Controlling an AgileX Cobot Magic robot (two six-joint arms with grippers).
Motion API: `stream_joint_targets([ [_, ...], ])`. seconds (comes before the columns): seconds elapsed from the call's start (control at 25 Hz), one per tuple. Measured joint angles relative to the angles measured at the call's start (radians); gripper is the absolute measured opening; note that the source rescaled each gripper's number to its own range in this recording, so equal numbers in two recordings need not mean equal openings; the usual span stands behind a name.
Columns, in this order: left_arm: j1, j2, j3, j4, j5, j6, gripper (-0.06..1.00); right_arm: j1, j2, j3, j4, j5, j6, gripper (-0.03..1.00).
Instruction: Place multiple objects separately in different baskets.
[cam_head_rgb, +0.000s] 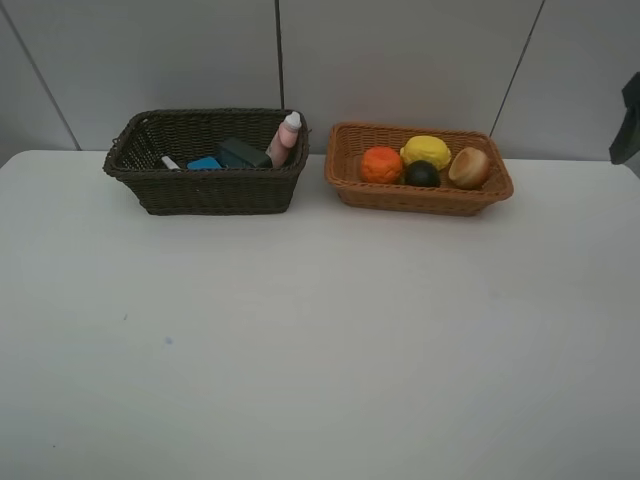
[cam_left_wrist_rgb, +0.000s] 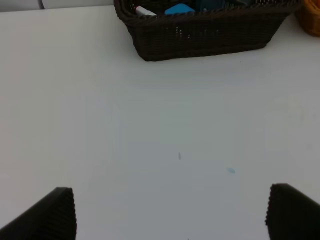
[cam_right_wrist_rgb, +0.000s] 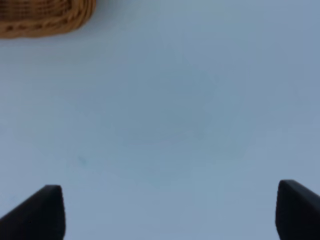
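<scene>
Two wicker baskets sit side by side at the far edge of the white table (cam_head_rgb: 320, 340), near each other but not touching. Dark brown basket (cam_head_rgb: 205, 190), the deeper one, is on the left; it holds a pink bottle (cam_head_rgb: 284, 140) w/ a pale cap leaning against the right end wall, a dark board eraser (cam_head_rgb: 243, 153) beside it, a blue item (cam_head_rgb: 204, 163) next to that, and a white marker (cam_head_rgb: 170, 162) toward the left end. Can't make out a pump bottle as such. Orange-tan basket (cam_head_rgb: 420, 197), shallower, is on the right w/ 4 fruit: orange (cam_head_rgb: 381, 164) at left, yellow lemon (cam_head_rgb: 426, 151) behind the middle, dark mangosteen (cam_head_rgb: 422, 174) in front of the lemon, touching it, and a tan-brown peach (cam_head_rgb: 469, 167) at the right end.

Left gripper (cam_left_wrist_rgb: 170, 212) hangs over bare table short of the dark basket, jaws spread wide, nothing between them. Right gripper (cam_right_wrist_rgb: 170, 212) likewise: jaws wide apart, empty, over bare table w/ only a corner of the tan basket in its wrist view.

Table front is bare apart from a few faint specks. Behind: grey panelled wall (cam_head_rgb: 400, 60) w/ dark seams.
</scene>
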Motion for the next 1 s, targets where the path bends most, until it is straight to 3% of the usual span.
stream_joint_targets([
  [0.24, 0.000, 0.000, 0.000, 0.000, 0.000, 0.000, 1.00, 0.000, -0.400, 0.259, -0.002, -0.056, 0.043, 1.00],
  [0.48, 0.000, 0.000, 0.000, 0.000, 0.000, 0.000, 1.00, 0.000, -0.793, 0.427, -0.002, -0.069, 0.053, 1.00],
  [1.0, 0.000, 0.000, 0.000, 0.000, 0.000, 0.000, 1.00, 0.010, -1.255, 0.576, -0.003, -0.083, 0.008, 1.00],
])
